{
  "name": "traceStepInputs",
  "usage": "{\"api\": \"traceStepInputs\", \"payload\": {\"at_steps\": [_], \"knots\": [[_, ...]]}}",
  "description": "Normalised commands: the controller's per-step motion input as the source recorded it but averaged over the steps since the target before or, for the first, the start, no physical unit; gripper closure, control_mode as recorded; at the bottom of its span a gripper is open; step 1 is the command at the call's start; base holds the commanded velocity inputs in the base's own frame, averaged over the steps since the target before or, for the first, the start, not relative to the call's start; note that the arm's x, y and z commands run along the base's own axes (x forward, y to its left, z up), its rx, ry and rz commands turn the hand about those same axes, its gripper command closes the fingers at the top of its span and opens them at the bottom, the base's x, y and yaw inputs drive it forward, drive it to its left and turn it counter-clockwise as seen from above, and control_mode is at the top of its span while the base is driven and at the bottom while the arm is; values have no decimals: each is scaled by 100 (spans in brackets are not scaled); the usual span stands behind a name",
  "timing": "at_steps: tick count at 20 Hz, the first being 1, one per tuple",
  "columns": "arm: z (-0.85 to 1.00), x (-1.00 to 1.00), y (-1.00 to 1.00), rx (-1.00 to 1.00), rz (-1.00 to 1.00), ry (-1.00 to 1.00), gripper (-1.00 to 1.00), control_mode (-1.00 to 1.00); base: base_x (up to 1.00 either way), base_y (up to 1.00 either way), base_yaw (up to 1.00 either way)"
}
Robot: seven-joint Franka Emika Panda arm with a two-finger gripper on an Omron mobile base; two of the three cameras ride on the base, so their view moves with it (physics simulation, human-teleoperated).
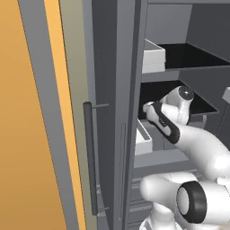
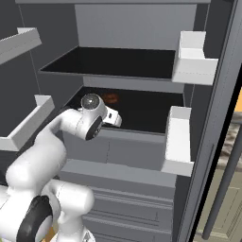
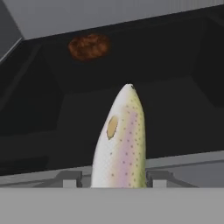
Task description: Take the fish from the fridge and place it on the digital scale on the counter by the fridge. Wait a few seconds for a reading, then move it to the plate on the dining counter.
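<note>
One fish in play here, and it's sitting right between the gripper tips in the hand view, snout pointing away from the camera into the fridge. The two grey finger tips flank it on either side at the bottom edge and look pressed up against its body, so I'd call that clamped on the fish. The tail end is cut off by the bottom of the view, so only the front part with the spotted pinkish-green flank shows.

One brownish-red lump sits far back on the same dark shelf, well apart from the fish. It's blurry, can't tell what food it is. Same lump shows in the right base view just past the wrist.

Two dark shelves are visible in the fridge, upper and lower, and the arm reaches in over the lower one. Door bins: two white ones on the right door in the right base view, two more on the left side, partly cropped.

One long dark bar handle on the open fridge door in the left base view. In both base views the gripper itself is hidden behind the wrist, so the fish can't be made out there.
</note>
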Motion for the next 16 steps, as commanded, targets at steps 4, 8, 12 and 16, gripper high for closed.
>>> {"api": "traceStepInputs", "payload": {"at_steps": [4, 8, 12, 16], "knots": [[59, -82, 0, -3, 8, 4, 100, -100, 0, 0, 0], [55, -77, 0, -9, 10, 10, 100, -100, 0, 0, 0], [60, -84, 0, -10, 14, 8, 100, -100, 0, 0, 0], [61, -96, 0, -7, 13, 4, 100, -100, 0, 0, 0]]}}
